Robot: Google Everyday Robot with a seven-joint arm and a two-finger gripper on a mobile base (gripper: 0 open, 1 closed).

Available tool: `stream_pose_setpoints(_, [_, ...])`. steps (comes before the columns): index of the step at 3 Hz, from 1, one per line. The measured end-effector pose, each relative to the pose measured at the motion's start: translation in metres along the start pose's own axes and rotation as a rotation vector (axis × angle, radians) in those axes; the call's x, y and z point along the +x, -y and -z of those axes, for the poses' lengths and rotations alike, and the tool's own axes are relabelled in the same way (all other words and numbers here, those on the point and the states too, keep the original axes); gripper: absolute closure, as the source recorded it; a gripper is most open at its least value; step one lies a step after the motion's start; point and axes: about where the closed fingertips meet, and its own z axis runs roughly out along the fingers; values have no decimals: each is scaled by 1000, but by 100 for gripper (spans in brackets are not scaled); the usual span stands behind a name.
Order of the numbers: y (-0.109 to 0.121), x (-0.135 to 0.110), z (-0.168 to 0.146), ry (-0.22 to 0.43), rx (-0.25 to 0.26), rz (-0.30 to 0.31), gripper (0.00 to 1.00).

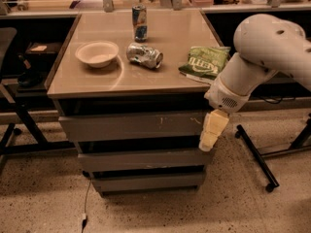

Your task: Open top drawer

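Note:
The top drawer point(131, 125) is the wide grey front just under the tabletop, with small pale scratches right of centre. It sits flush and closed. My gripper point(207, 143) hangs point-down from the white arm point(262, 57) at the drawer's right end. Its cream tip is just below the drawer's lower edge, at the cabinet's right front corner. I cannot tell whether it touches the drawer front.
On the tabletop point(92, 81) are a white bowl point(97, 53), a crushed can point(144, 55), an upright can point(139, 22) and a green chip bag point(206, 62). Two narrower drawer fronts point(141, 159) lie below. A black wheeled stand leg point(255, 157) is on the floor at right.

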Motion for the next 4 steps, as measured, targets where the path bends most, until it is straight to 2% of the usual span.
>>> stream_pose_setpoints(1, [16,2,-41,-42,13,-18,0])
stream_pose_setpoints(2, [36,7,-63,-76,44,-38,0])
stream_pose_setpoints(4, [63,26,-96,-119,78,-78,0])
